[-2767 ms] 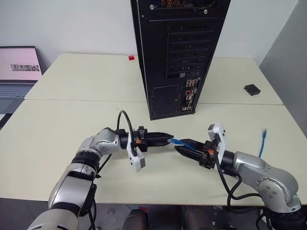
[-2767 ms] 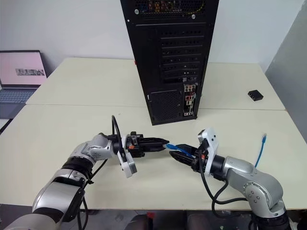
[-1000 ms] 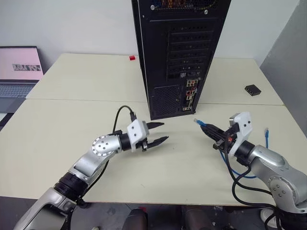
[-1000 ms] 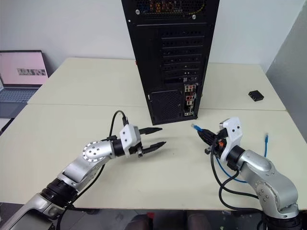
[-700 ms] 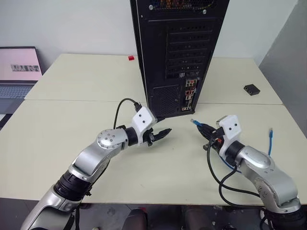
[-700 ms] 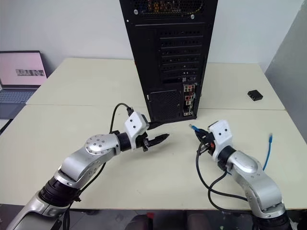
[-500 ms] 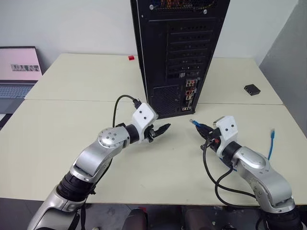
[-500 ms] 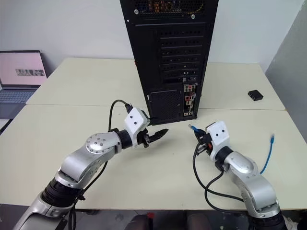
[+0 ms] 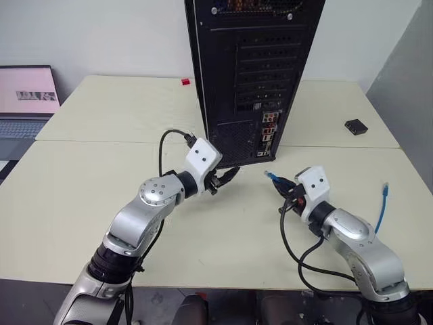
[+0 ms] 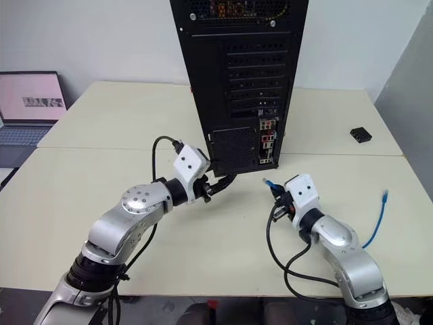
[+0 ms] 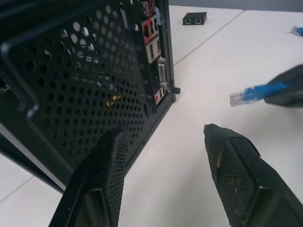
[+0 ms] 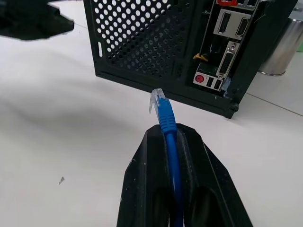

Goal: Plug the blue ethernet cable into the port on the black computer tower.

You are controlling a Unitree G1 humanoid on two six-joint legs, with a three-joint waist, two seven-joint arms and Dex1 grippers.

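Observation:
The black computer tower [image 9: 257, 61] stands at the middle back of the table, rear panel facing me. The port sits in a narrow strip of connectors [image 9: 268, 135] low on that panel; I cannot pick out the exact socket. My right gripper [image 12: 169, 130] is shut on the blue ethernet cable [image 12: 165, 113], whose clear plug points at the tower's lower right corner, a short gap away. The cable's other end [image 9: 384, 190] lies on the table to the right. My left gripper [image 11: 163, 132] is open and holds nothing, close to the perforated grille [image 11: 94, 80].
A small black box [image 9: 355, 126] lies on the table at the back right. An open laptop [image 9: 24, 98] stands at the far left, and a small red thing [image 9: 185, 82] sits left of the tower. A grey wall [image 9: 413, 101] borders the right side.
My left gripper has turned and moved closer to the tower's grille. My right gripper has carried the plug a little left toward the tower. Earlier still, both grippers met at the plug.

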